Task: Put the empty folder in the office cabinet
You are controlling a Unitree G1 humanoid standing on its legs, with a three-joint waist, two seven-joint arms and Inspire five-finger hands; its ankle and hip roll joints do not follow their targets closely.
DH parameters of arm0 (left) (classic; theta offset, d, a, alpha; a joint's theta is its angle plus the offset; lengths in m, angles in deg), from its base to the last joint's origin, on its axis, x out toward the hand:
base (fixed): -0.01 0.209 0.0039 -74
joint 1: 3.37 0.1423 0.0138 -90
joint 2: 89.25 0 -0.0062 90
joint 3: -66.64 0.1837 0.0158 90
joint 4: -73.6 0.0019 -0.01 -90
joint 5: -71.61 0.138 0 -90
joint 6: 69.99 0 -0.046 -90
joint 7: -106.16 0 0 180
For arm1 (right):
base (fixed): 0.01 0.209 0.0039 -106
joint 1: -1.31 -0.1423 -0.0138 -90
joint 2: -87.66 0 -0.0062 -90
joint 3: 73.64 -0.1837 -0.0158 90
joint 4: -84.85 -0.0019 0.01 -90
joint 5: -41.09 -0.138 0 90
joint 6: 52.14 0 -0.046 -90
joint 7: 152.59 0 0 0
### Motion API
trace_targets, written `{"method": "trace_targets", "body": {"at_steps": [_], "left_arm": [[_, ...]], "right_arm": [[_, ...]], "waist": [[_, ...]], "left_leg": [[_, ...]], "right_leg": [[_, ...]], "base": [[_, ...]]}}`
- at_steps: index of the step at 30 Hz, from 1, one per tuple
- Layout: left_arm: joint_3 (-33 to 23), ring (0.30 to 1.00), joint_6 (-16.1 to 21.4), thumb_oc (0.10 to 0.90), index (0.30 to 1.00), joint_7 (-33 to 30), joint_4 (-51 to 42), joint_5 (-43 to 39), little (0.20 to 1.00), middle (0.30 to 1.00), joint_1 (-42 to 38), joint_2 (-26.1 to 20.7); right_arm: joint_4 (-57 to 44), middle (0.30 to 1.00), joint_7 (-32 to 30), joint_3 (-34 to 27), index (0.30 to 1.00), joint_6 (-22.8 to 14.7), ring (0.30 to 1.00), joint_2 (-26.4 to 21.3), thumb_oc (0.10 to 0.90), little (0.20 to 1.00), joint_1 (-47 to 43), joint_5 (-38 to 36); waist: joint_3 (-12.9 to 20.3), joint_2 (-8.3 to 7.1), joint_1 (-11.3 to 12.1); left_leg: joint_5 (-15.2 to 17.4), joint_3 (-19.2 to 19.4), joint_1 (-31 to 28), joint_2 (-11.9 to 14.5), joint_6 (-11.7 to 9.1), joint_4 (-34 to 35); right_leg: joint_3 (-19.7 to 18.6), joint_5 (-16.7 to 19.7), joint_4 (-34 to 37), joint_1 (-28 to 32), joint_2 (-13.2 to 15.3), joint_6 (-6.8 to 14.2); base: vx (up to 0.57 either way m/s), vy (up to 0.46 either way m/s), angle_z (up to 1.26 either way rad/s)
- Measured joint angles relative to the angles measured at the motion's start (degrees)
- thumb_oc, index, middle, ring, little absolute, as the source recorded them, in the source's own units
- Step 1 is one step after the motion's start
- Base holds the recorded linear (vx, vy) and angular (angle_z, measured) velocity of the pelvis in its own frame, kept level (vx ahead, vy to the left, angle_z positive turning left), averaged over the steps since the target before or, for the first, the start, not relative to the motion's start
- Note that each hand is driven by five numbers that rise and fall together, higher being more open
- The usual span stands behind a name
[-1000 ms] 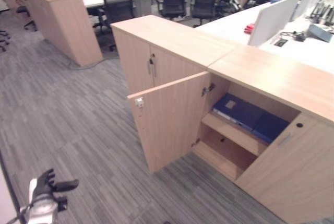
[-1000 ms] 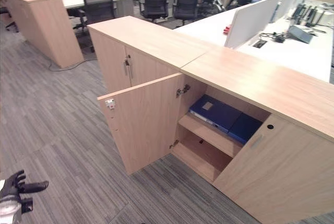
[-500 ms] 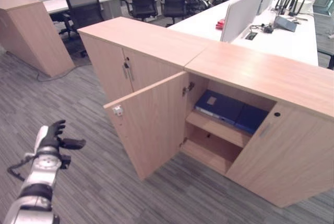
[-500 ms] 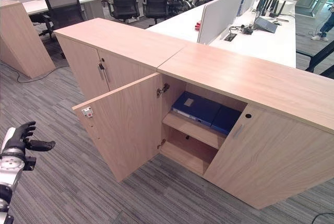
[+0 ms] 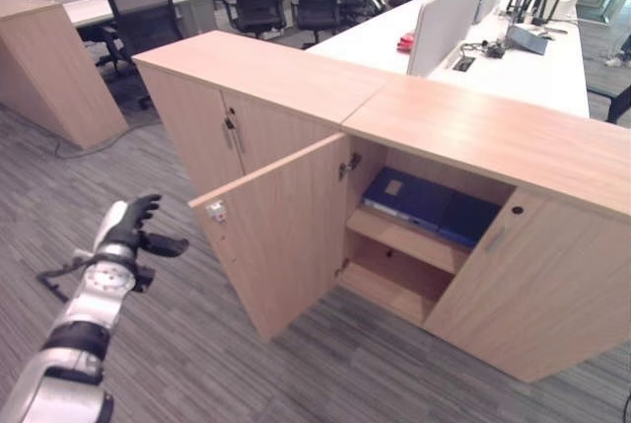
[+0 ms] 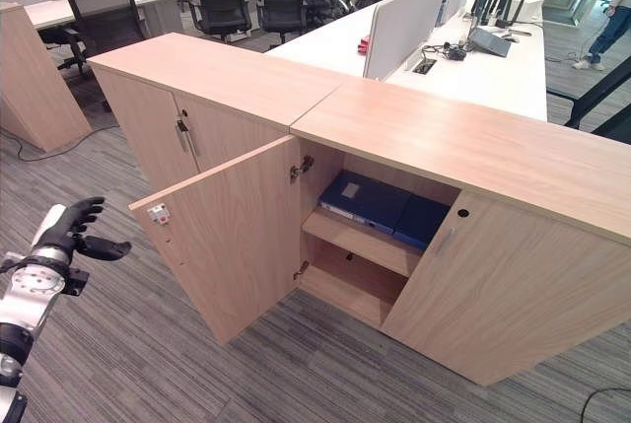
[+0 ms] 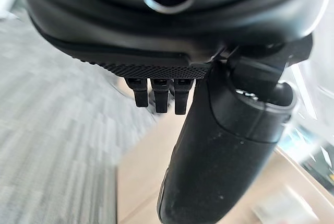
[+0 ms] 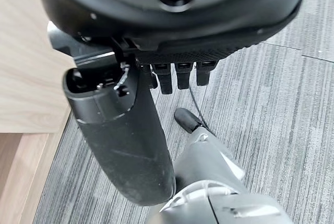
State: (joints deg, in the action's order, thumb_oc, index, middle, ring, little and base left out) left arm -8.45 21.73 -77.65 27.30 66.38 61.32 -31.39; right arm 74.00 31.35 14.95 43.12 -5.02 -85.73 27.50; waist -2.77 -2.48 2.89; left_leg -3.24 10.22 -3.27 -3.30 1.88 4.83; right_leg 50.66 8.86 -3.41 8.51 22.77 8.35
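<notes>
A blue folder lies flat on the upper shelf of the open office cabinet, with a darker blue folder beside it on the right. The cabinet's left door stands swung out; its right door is closed. My left hand hovers over the carpet left of the open door's edge, a short way from it, fingers relaxed and thumb out, holding nothing. My right hand hangs beside a wooden panel above the carpet, fingers straight and empty.
A second closed cabinet joins the open one on its left. Another wooden unit stands at the far left. Black office chairs and white desks with dividers fill the back. Grey carpet lies in front.
The camera has shifted, so the cabinet sits differently in view. My left arm has lifted and reached forward, bringing the hand nearer the open door's edge.
</notes>
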Motion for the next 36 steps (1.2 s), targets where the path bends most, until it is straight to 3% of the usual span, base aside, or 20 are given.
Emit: {"method": "trace_targets", "body": {"at_steps": [3,12,16,17,19,21,25,29,36], "left_arm": [[3.0,0.900,0.5,0.800,0.900,1.0,-4.6,2.3,0.900,0.900,0.0,0.8],[2.6,0.900,0.8,0.800,0.900,0.2,-6.7,12.7,0.900,0.900,1.8,5.0],[-0.2,0.900,2.2,0.800,0.900,-0.5,-10.7,13.4,0.900,0.900,6.5,8.5],[-0.3,0.900,2.6,0.800,0.900,-0.5,-11.0,13.4,0.900,0.900,6.8,8.8],[0.2,0.900,1.5,0.800,0.900,-1.1,-13.1,13.3,0.900,0.900,7.7,11.4],[-1.3,0.900,2.1,0.800,0.900,-1.0,-16.2,13.2,0.900,0.900,10.1,13.4],[-0.9,0.900,2.7,0.800,0.900,4.7,-30.1,7.4,0.900,0.900,18.0,14.7],[6.7,0.900,1.5,0.800,0.900,10.0,-34.2,1.2,0.900,0.900,19.2,15.5],[23.0,0.900,-1.4,0.800,0.900,20.1,-41.2,-4.0,0.900,0.900,16.1,14.2]], "right_arm": [[0.0,0.900,0.0,0.0,0.900,0.0,0.900,0.0,0.800,0.900,-0.1,0.0],[0.4,0.900,-0.2,-0.2,0.900,0.1,0.900,-1.2,0.800,0.900,0.4,1.8],[-2.6,0.900,-0.7,0.2,0.900,-0.2,0.900,-0.8,0.800,0.900,1.3,2.3],[-2.6,0.900,-0.4,0.2,0.900,-0.4,0.900,-0.8,0.800,0.900,1.6,2.3],[-2.5,0.900,-0.7,0.1,0.900,-1.6,0.900,0.4,0.800,0.900,2.3,2.1],[-1.9,0.900,-0.3,-0.7,0.900,-2.0,0.900,-0.6,0.800,0.900,2.7,2.1],[-1.6,0.900,-0.2,-1.3,0.900,-1.8,0.900,-0.8,0.800,0.900,3.7,2.1],[-0.2,0.900,-0.1,-0.4,0.900,-2.1,0.900,-0.5,0.800,0.900,3.5,2.1],[-1.8,0.900,0.5,0.8,0.900,-2.5,0.900,0.7,0.800,0.900,2.4,2.1]], "waist": [[-0.2,0.00,-0.2],[-0.7,1.23,1.6],[-1.0,1.15,2.2],[-0.6,1.72,2.3],[-1.0,1.29,2.6],[-0.9,1.24,3.6],[-0.9,0.47,4.7],[-0.8,-0.69,5.1],[-1.0,-2.04,0.8]], "left_leg": [[0.1,0.2,-0.2,0.0,0.1,0.0],[0.6,0.5,-1.8,-0.4,0.2,0.0],[0.8,0.5,-2.4,-0.6,0.3,0.0],[0.8,0.4,-2.5,-0.6,0.3,0.0],[0.8,0.4,-2.7,-0.6,0.3,0.0],[0.8,0.4,-2.7,-0.7,0.4,0.0],[1.0,-0.1,-1.5,-1.0,0.8,0.0],[0.9,-0.5,-1.4,-1.1,0.8,0.0],[0.3,-0.1,-0.6,-1.1,1.2,0.0]], "right_leg": [[-0.1,0.1,0.1,0.1,0.0,0.1],[-1.2,0.3,0.5,1.2,0.2,0.5],[-1.3,0.3,0.4,1.7,0.4,0.8],[-1.3,0.3,0.5,2.0,0.4,0.8],[-1.2,-0.4,-0.4,1.9,0.8,1.8],[-1.5,0.0,-0.5,1.9,0.9,1.3],[-1.3,-0.3,-0.3,1.6,1.0,1.7],[-0.8,-0.1,-0.4,1.5,1.2,1.8],[-0.9,0.7,-0.7,0.3,1.4,1.2]], "base": [[0.00,0.000,0.00],[0.00,0.000,-0.02],[-0.01,-0.018,0.00],[-0.03,-0.039,0.01],[-0.03,-0.027,0.04],[-0.03,-0.021,0.01],[-0.04,-0.027,0.11],[-0.04,-0.029,0.06],[-0.03,-0.011,-0.05]]}}
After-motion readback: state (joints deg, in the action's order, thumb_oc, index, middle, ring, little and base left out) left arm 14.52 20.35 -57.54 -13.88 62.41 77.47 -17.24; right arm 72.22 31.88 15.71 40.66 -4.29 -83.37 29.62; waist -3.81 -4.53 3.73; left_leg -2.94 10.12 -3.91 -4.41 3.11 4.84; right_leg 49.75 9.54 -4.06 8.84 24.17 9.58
